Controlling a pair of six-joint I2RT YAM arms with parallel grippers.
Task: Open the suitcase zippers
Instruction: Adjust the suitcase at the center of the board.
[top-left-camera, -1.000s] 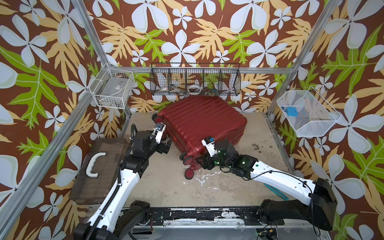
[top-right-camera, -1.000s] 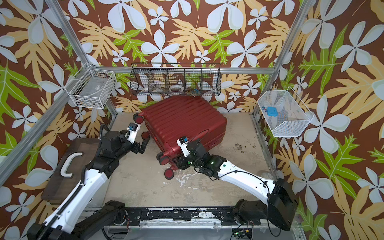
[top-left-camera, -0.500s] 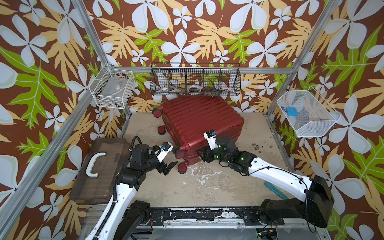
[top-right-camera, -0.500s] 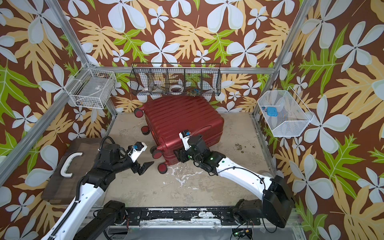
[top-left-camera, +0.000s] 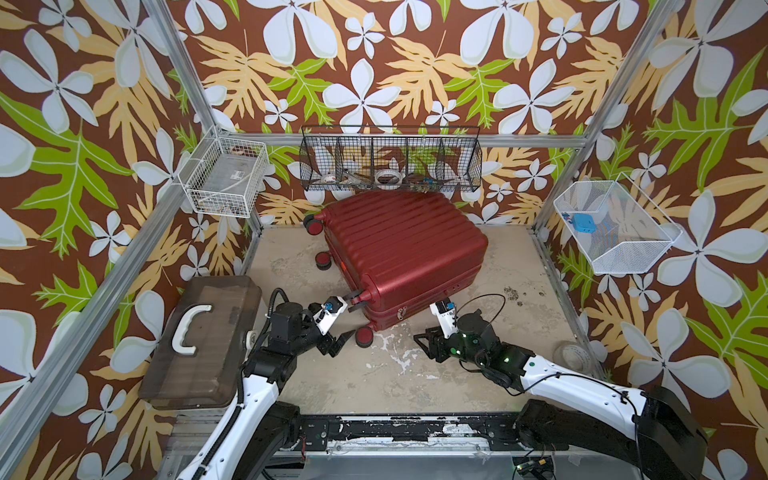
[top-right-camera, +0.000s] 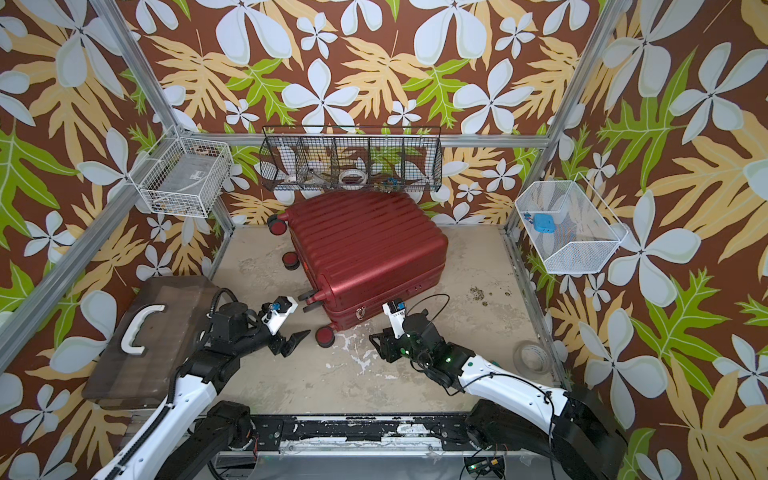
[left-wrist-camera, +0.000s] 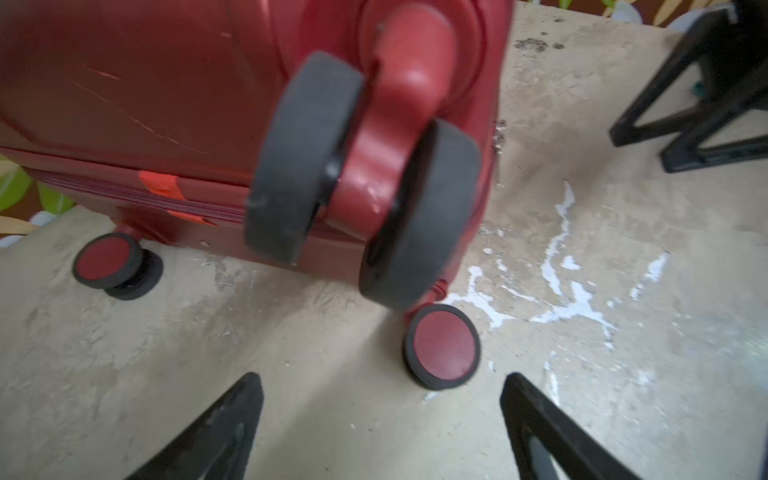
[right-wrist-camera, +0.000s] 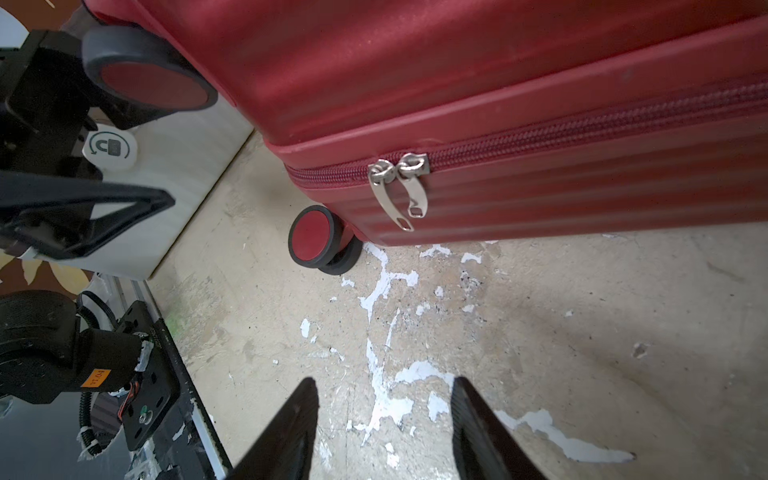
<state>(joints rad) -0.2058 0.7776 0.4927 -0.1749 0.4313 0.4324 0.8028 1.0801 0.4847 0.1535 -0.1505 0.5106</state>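
Red suitcase (top-left-camera: 399, 245) lying flat, zippers (right-wrist-camera: 399, 166) closed; left end effector (left-wrist-camera: 380, 378), right end effector (right-wrist-camera: 383, 381) both spread, empty

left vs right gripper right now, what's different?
The left gripper faces a raised wheel of the suitcase; the right gripper faces the zipper pulls. The left gripper's jaws stand wider than the right gripper's. Both are open, empty and touching nothing.
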